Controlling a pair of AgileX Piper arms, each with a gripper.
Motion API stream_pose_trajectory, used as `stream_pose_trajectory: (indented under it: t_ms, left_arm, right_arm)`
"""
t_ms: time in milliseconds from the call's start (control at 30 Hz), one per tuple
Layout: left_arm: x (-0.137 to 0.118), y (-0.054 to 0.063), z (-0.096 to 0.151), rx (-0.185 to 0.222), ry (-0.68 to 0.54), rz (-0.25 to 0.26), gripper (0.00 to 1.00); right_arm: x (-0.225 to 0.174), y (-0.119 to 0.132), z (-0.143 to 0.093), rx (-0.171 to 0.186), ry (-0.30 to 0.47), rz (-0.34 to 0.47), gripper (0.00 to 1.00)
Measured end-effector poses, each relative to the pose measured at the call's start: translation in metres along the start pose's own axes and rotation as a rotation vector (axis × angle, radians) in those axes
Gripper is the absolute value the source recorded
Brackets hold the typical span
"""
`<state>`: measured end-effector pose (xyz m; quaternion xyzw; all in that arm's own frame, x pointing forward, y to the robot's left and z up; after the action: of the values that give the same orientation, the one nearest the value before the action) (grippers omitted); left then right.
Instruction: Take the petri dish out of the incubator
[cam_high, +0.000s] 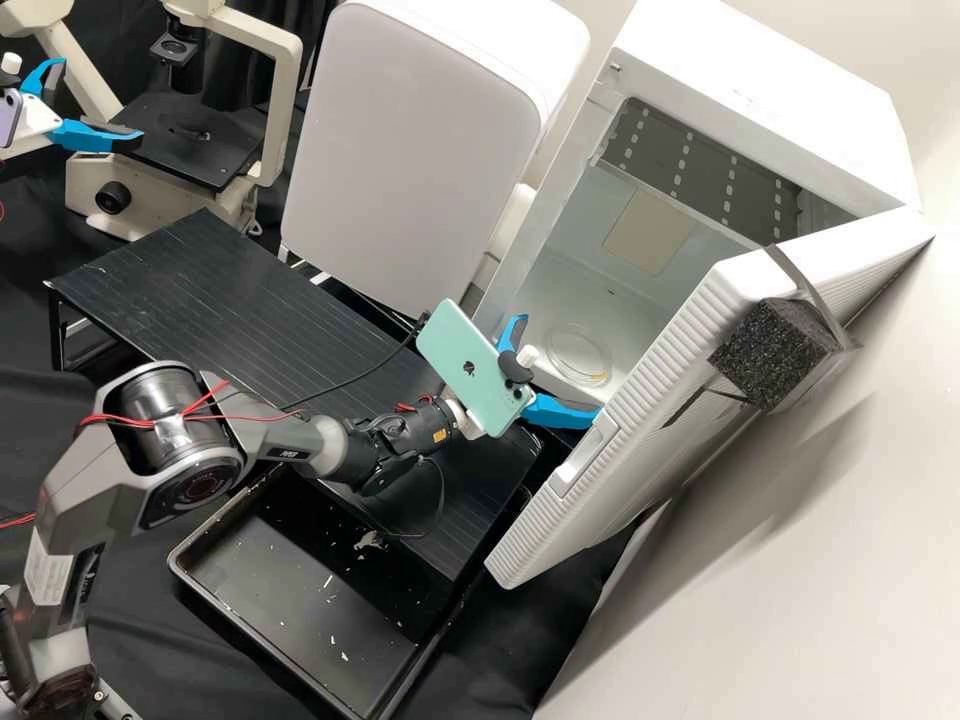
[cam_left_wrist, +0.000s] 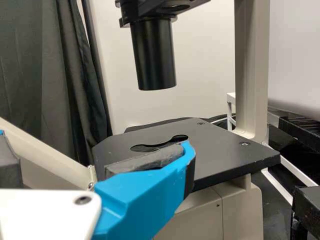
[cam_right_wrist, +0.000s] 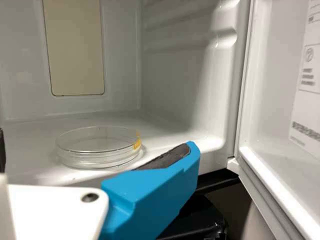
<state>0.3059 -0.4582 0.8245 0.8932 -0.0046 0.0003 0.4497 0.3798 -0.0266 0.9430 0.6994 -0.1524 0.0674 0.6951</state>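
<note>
Black cloth covers the counter. At left, the left pincer stands spread beside the microscope. To the right, the right pincer is spread at the mouth of the incubator, pinching nothing. The petri dish lies flat on the chamber floor, near this pincer. The door, at far right, stands open.

Step in hand, as judged: grip the dish.
1. Hold the right pincer level and low.
2. Advance until its pads straddle the dish wall; do not push the dish deeper.
3. Close lightly across base and lid together. Excess force may crack thin plastic or make it slip; a grip on the lid alone may leave the base behind.
4. Raise the dish just off the floor, then withdraw it level, clear of the door.

View differences, left to right: the left wrist view details the stage opening under the black lens barrel. The high view adds the tray and the dark slotted panel high in the chamber. The right wrist view gives the dish's low side profile and its yellow mark.
</note>
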Motion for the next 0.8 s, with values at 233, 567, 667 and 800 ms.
stream_pose_trajectory:
  t_ms: [233,567,667,800]
  left_arm:
    - [0.000,0.000,0.000,0.000,0.000,0.000,1.00]
    - [0.000,0.000,0.000,0.000,0.000,0.000,1.00]
    - [0.000,0.000,0.000,0.000,0.000,0.000,1.00]
    - [0.000,0.000,0.000,0.000,0.000,0.000,1.00]
  right_arm:
    - [0.014,-0.009,-0.001,-0.023,-0.014,-0.020,1.00]
    - [0.041,-0.013,0.004,-0.035,-0.060,-0.030,1.00]
    - [0.045,-0.013,0.004,-0.037,-0.060,-0.031,1.00]
    - [0.050,-0.014,0.005,-0.036,-0.065,-0.036,1.00]
